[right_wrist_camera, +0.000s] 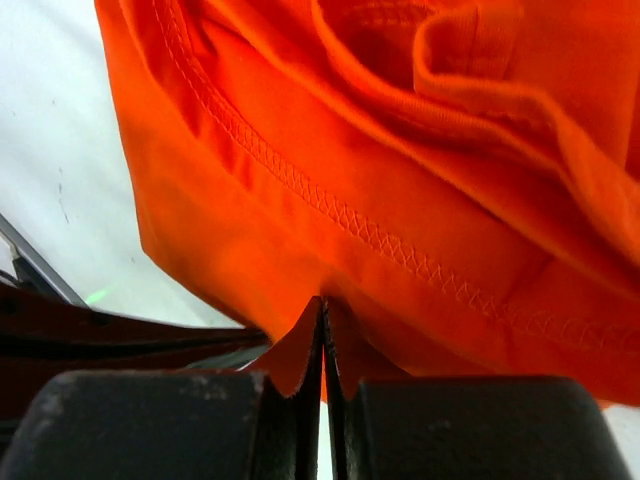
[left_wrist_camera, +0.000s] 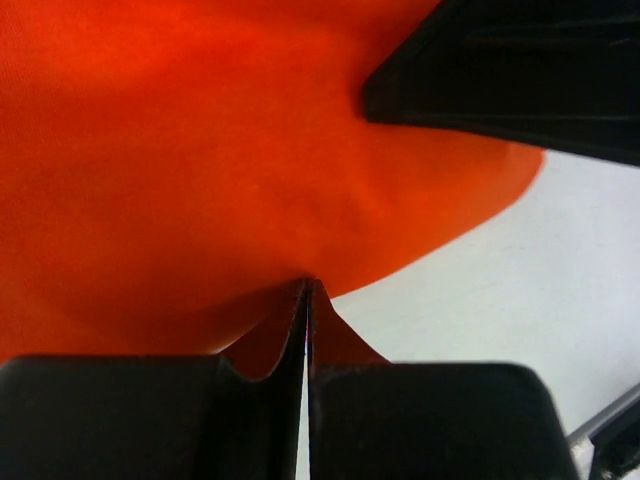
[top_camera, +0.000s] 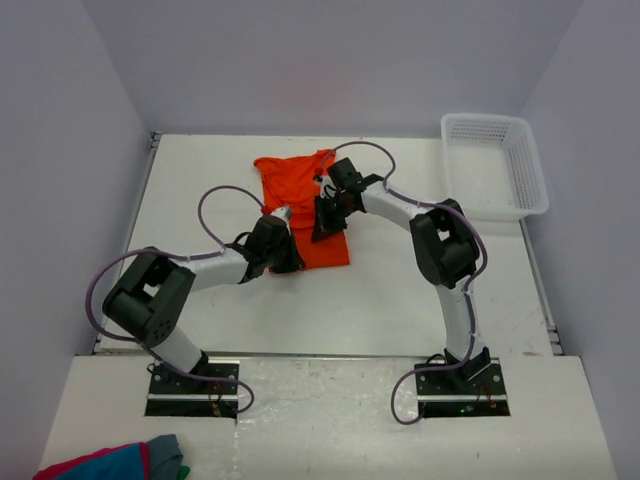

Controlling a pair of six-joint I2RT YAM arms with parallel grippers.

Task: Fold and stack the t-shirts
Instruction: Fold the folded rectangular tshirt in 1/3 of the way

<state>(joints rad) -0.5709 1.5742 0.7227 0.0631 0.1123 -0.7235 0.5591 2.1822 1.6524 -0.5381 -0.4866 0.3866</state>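
Two grippers were found closed on one garment. The orange t-shirt [top_camera: 295,180] lay on the white table [top_camera: 400,290], towards the far middle of the surface, bunched rather than flat, with its collar end away from the arm bases and a narrower folded part reaching back towards them.

The left gripper [left_wrist_camera: 305,285] had its jaws pressed together with a small peak of the orange cloth nipped between the fingertips. This grip was at the cloth's edge, with bare table just to one side. The dark body of the other arm was visible close by in the left wrist view.

The right gripper [right_wrist_camera: 322,300] was likewise clamped shut on a pinch of the same shirt, just below a stitched hem. Folds of cloth were piled beyond it.

One white lattice basket [top_camera: 530,170] stood at the far right corner of the table. The t-shirt lay outside it and well apart from it, and neither gripper was near it.

One bundle of red, blue and grey cloth [top_camera: 110,462] lay on the near ledge by the lower left corner, apart from both arms and in no container.
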